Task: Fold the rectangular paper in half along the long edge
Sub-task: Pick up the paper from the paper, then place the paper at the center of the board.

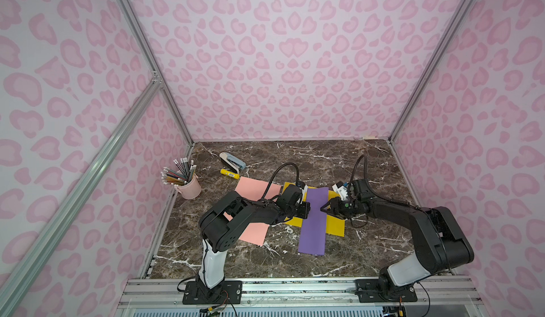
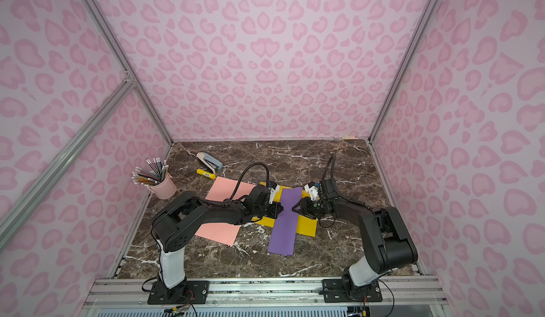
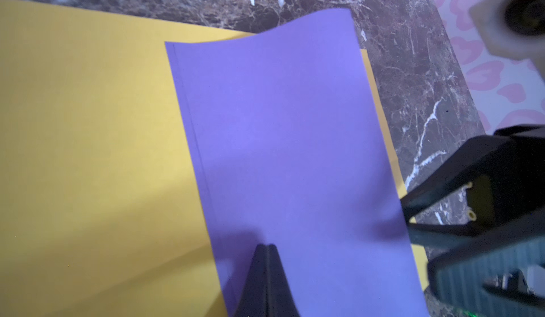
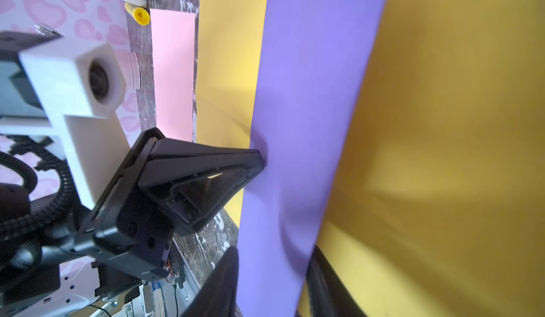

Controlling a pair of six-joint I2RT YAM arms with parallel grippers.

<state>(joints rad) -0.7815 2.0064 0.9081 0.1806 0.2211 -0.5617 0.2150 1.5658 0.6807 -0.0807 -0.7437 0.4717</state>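
The purple paper (image 1: 314,221) (image 2: 287,224) lies as a long narrow strip, folded over lengthwise, on top of a yellow sheet (image 1: 336,227). Its two layers show along one long side in the left wrist view (image 3: 295,138). My left gripper (image 1: 308,209) (image 3: 267,246) is shut, its tip pressed down on the strip near its left long side. My right gripper (image 1: 323,209) (image 4: 272,250) meets the opposite long side at mid-length. Its jaws stand apart with the slightly lifted purple paper (image 4: 309,94) between the fingers. The two grippers face each other.
A pink sheet (image 1: 253,188) lies left of the yellow one, partly under the left arm. A pink cup of pencils (image 1: 188,187) stands at the left wall. A stapler (image 1: 233,160) and a yellow marker (image 1: 230,174) lie at the back left on the marble table (image 1: 368,250).
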